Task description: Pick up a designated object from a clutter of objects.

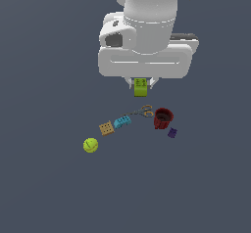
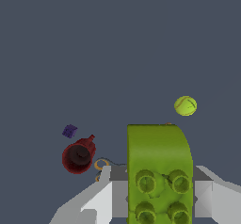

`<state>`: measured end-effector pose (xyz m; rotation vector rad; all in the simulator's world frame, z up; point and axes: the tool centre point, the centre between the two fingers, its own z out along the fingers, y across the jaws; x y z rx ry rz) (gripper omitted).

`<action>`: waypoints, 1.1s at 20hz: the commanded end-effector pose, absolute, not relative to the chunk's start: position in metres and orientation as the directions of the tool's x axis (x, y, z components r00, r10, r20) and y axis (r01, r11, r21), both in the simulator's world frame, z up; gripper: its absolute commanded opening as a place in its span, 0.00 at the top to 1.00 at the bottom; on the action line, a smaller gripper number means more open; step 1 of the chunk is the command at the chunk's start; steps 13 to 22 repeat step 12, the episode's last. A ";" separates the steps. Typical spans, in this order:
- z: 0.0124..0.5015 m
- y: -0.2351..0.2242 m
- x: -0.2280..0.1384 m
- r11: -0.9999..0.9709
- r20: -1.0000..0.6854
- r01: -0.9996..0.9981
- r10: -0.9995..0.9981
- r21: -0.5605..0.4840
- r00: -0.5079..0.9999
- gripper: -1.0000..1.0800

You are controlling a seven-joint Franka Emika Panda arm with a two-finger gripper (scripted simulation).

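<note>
My gripper (image 1: pixel 141 86) is shut on the lime-green block (image 1: pixel 141 87) and holds it in the air above the other items. In the wrist view the green block (image 2: pixel 159 171) fills the space between the grey fingers (image 2: pixel 106 199), its studs facing the camera. On the ground lie the yellow-green ball (image 1: pixel 90 145), the tan waffle-like square (image 1: pixel 106 128), the blue brick (image 1: pixel 122 122), the scissors (image 1: pixel 143 111), the dark red cup (image 1: pixel 163 118) and the tiny purple block (image 1: pixel 172 133). The wrist view also shows the ball (image 2: pixel 185 106), cup (image 2: pixel 78 156) and purple block (image 2: pixel 69 131).
The items lie in a loose row on a plain dark grey ground (image 1: pixel 49 188). The arm's white body (image 1: pixel 147 41) hangs over the far end of the row.
</note>
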<state>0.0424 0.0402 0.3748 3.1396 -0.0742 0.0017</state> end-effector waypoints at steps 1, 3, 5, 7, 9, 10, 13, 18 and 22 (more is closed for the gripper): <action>0.388 0.050 0.045 -0.999 0.000 -0.048 -0.048 0.001 0.999 1.00; 0.396 0.055 0.047 -0.999 0.000 -0.048 -0.048 0.000 0.999 1.00; 0.402 0.059 0.048 -0.999 0.000 -0.048 -0.048 0.000 0.999 1.00; 0.406 0.062 0.049 -0.999 0.000 -0.048 -0.048 0.000 0.999 1.00; 0.409 0.064 0.050 -0.999 0.000 -0.048 -0.048 0.000 0.999 1.00; 0.409 0.065 0.050 -0.999 0.000 -0.048 -0.048 0.000 0.999 1.00; 0.410 0.065 0.051 -0.999 0.000 -0.048 -0.048 0.000 0.999 1.00; 0.410 0.065 0.051 -0.999 0.000 -0.048 -0.048 0.000 0.999 1.00; 0.410 0.065 0.051 -0.999 0.000 -0.048 -0.048 0.000 0.999 1.00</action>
